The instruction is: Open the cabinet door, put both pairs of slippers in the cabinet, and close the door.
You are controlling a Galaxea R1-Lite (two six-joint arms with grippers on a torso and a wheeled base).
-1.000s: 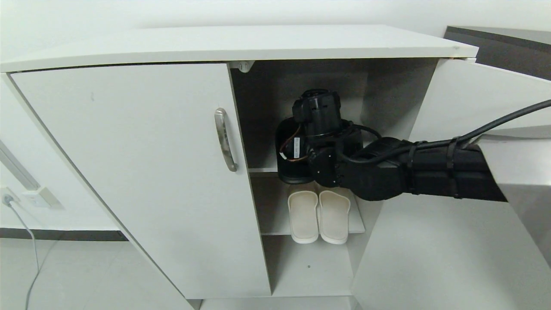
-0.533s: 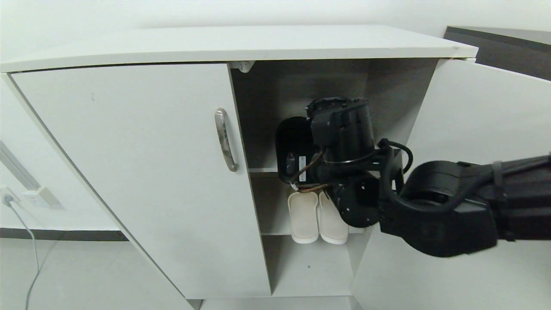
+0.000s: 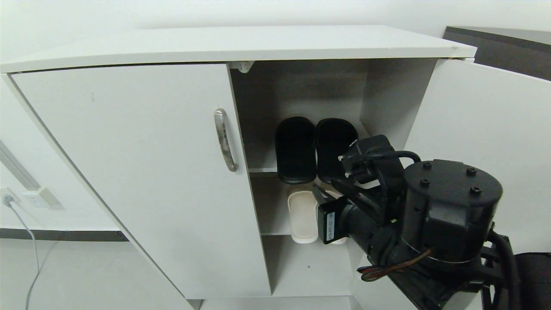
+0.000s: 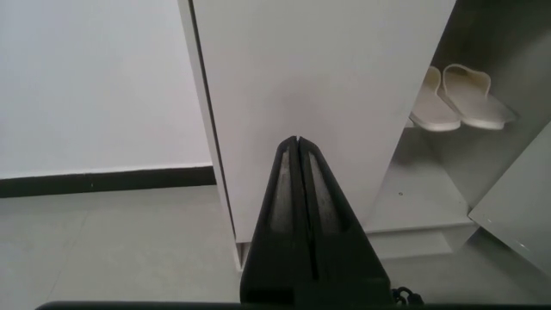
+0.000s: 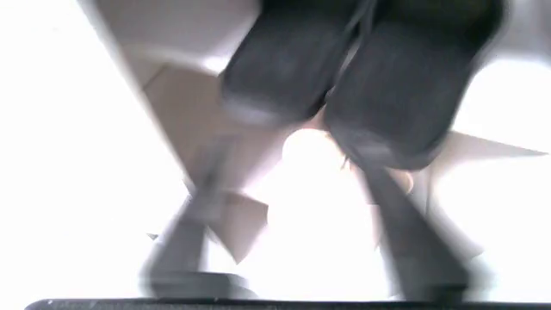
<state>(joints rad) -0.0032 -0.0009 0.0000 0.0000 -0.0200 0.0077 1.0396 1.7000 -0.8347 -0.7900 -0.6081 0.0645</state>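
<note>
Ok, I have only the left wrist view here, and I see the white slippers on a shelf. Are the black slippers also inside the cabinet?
Observer: Yes. The black slippers lie side by side on the upper shelf, directly above the white slippers.
Operator: Does the right gripper hold anything?
Observer: No. The right gripper is open and empty, and it points at the black slippers.
Operator: And the right door?
Observer: The right door stands wide open, swung out to the robot's right.
</note>
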